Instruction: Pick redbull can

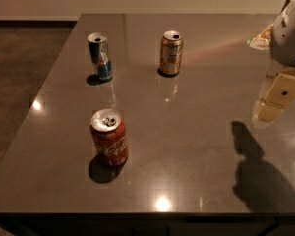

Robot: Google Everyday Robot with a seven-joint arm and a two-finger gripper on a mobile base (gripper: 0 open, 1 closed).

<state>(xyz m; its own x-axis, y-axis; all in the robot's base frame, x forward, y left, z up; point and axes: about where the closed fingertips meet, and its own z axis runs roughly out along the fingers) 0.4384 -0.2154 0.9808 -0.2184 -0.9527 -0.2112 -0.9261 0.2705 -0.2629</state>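
Observation:
The redbull can [100, 57] is slim, blue and silver, pinched at the middle, and stands upright at the far left of the dark table [187, 132]. My gripper [274, 102] hangs at the right edge of the view, above the table and far to the right of the redbull can. It holds nothing that I can see.
A gold can [171, 53] stands upright at the far middle. A wider red cola can [109, 137] stands upright near the front left. The table's left edge borders dark carpet [24, 73]. The arm's shadow [255, 171] falls at the front right.

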